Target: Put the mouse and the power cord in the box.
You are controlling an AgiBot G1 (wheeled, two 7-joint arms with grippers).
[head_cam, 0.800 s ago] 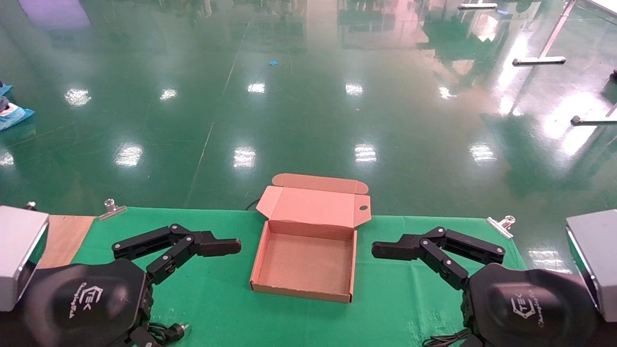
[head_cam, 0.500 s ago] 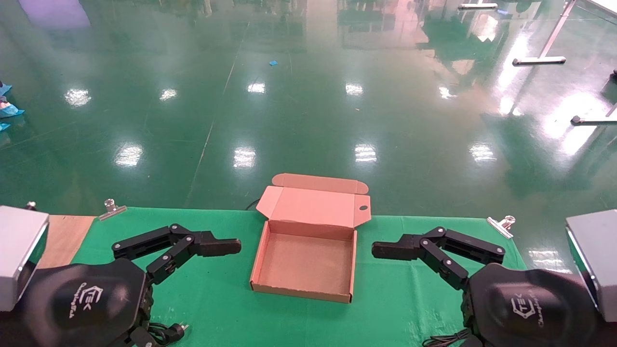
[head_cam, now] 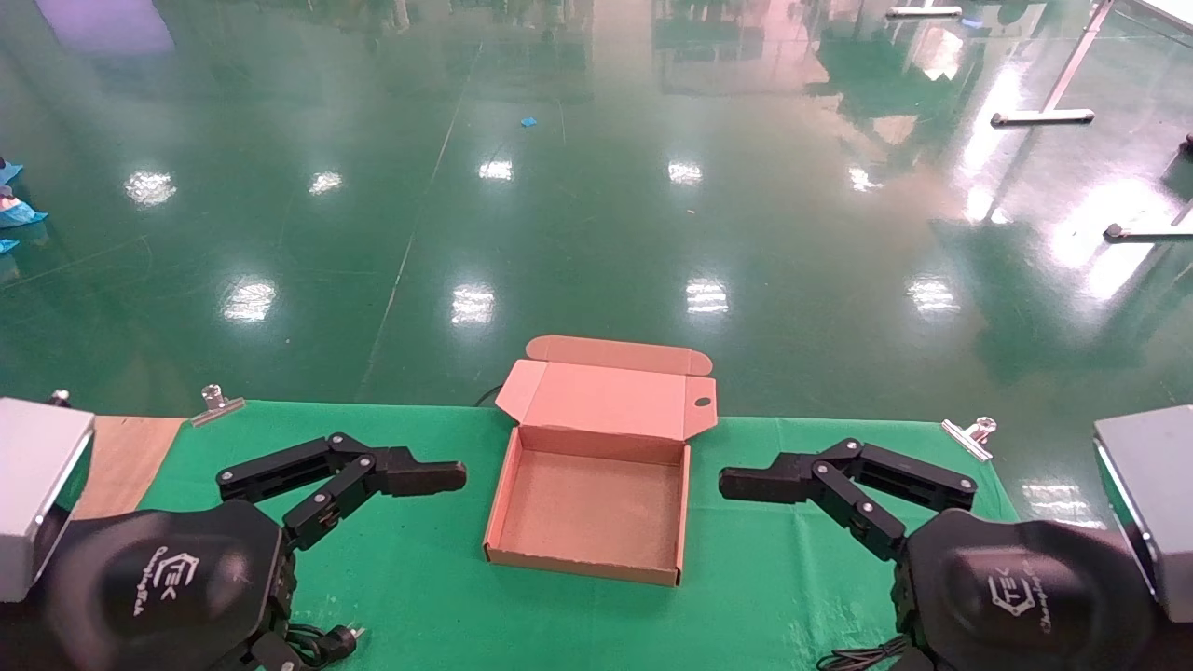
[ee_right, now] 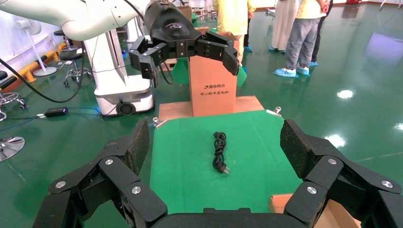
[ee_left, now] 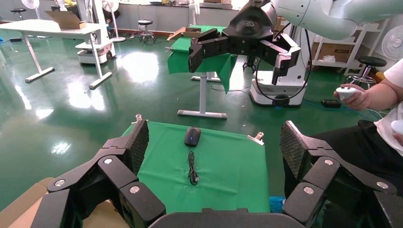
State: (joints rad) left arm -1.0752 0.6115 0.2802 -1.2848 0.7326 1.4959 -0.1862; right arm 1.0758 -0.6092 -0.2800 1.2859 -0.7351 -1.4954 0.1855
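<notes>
The open brown box point(head_cam: 590, 559) sits mid-table, its flap lid point(head_cam: 606, 396) leaning back and nothing inside. My left gripper point(head_cam: 438, 480) hovers open to the left of the box, my right gripper point(head_cam: 746, 485) open to its right, and neither holds anything. In the left wrist view the black mouse point(ee_left: 192, 136) lies on the green cloth with its thin bundled cable point(ee_left: 192, 167), framed by the open left gripper point(ee_left: 214, 137). The right wrist view shows the coiled power cord point(ee_right: 219, 151) lying beyond the open right gripper point(ee_right: 216, 137). Its plug point(head_cam: 334, 643) peeks out under my left arm.
A green cloth point(head_cam: 419, 578) covers the table, held by metal clips point(head_cam: 216, 404) point(head_cam: 969, 434) at the far corners. Bare wood point(head_cam: 121, 461) shows at the left end. Grey housings point(head_cam: 37, 485) point(head_cam: 1151, 494) flank both arms. Beyond the far edge is shiny green floor.
</notes>
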